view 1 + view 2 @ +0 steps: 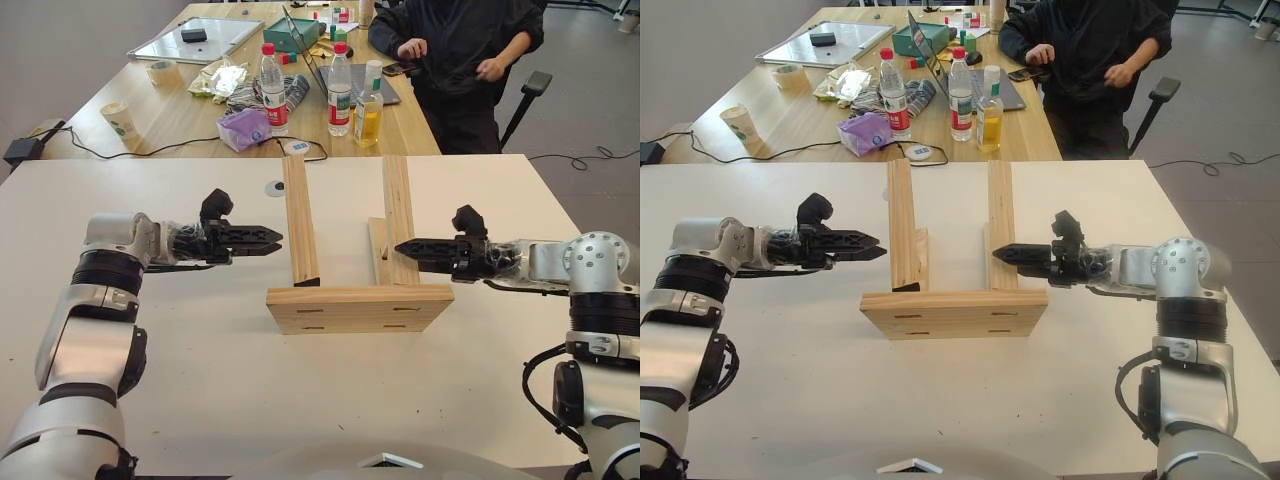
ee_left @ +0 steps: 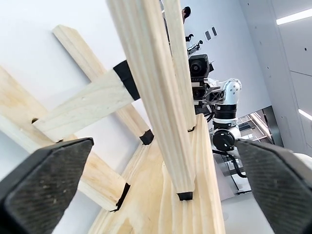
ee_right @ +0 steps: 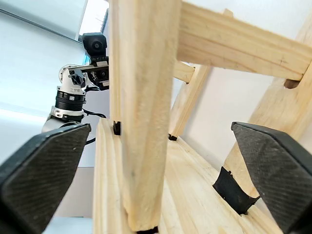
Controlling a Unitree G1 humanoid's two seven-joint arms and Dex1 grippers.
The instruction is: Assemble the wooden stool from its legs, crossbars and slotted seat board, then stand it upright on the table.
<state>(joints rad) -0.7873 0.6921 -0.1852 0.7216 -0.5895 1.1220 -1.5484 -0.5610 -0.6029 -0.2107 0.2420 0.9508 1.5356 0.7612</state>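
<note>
While stool (image 1: 350, 270) lies sideways, bottle (image 1: 369, 108) holds yellow liquid (image 1: 368, 127).

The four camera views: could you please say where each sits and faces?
Left eye view: on the head, facing forward and down at the stool on the table; left gripper and right gripper show.
Right eye view: beside it, same scene.
Left wrist view: faces through the stool's legs toward the right arm; own pads show.
Right wrist view: mirrored, toward the left arm; own pads show.

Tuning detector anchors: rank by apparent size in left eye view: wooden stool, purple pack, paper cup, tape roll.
1. pale wooden stool
2. purple plastic pack and white paper cup, too alike to rank
3. tape roll
</note>
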